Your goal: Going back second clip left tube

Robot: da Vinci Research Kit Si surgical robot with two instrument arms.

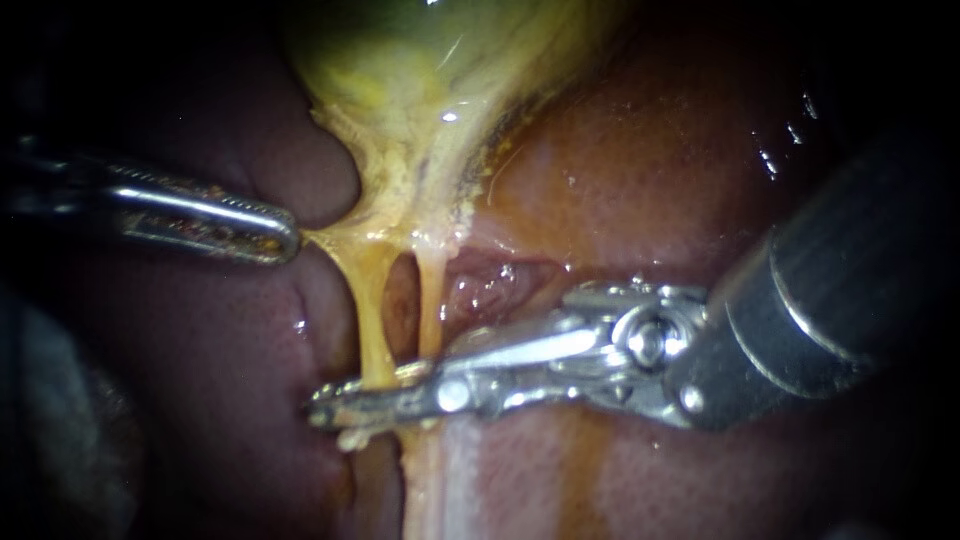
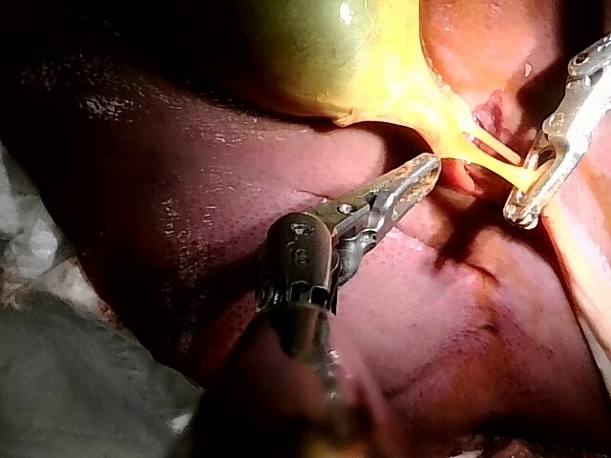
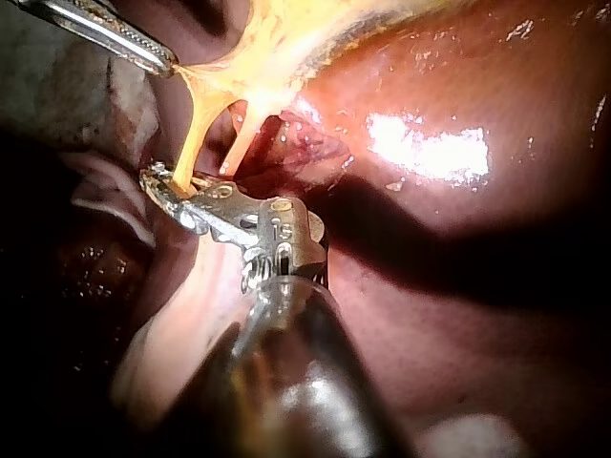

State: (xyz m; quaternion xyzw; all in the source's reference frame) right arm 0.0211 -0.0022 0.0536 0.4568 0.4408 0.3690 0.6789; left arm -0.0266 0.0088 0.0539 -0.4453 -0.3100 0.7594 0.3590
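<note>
Endoscope: right instrument [image 1: 325, 403] straddles left tube [image 1: 372, 320] (left wrist view: tube between its jaws).

Yellow-green gallbladder [image 1: 400, 60], red-brown liver [image 1: 650, 170], amber-yellow left tube [image 1: 370, 310]

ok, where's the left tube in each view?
Endoscope: left tube, the thicker yellow strand, left of centre.
Left wrist: tube just past the left instrument tip, running to the right instrument.
Right wrist: tube ahead of the right instrument, strand nearer the left instrument.
Landmark: the tube meets the right instrument in all three.
</note>
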